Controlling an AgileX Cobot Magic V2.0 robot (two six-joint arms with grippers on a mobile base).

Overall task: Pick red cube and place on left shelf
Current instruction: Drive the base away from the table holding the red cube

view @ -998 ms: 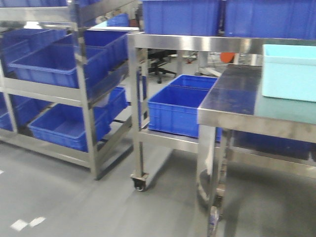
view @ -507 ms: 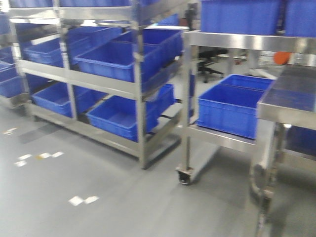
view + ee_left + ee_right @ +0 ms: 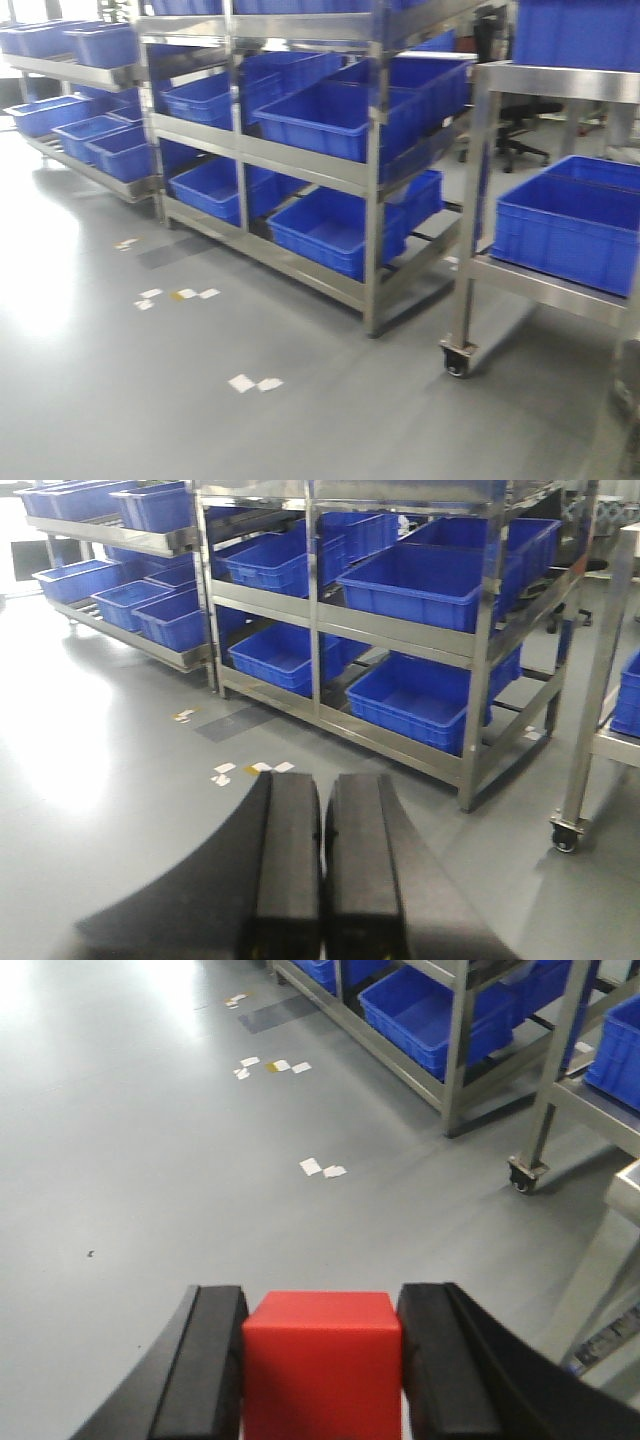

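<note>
The red cube (image 3: 320, 1365) sits clamped between the two black fingers of my right gripper (image 3: 322, 1305), held above the grey floor. My left gripper (image 3: 322, 790) is shut and empty, its fingers pressed together, pointing toward the steel shelf rack (image 3: 400, 630). That rack also shows in the front view (image 3: 300, 160), left of centre, holding several blue bins. Neither gripper shows in the front view.
A second low rack with blue bins (image 3: 70, 130) stands far left. A wheeled steel cart (image 3: 560, 280) carrying a blue bin stands at the right, its caster (image 3: 457, 362) on the floor. White tape marks (image 3: 255, 383) lie on the grey floor. An office chair (image 3: 525, 140) stands behind.
The view has swung left: the steel table and pale bin have left the frame, and the shelf racks have shifted from the left edge toward the centre. A further rack has appeared at far left.
</note>
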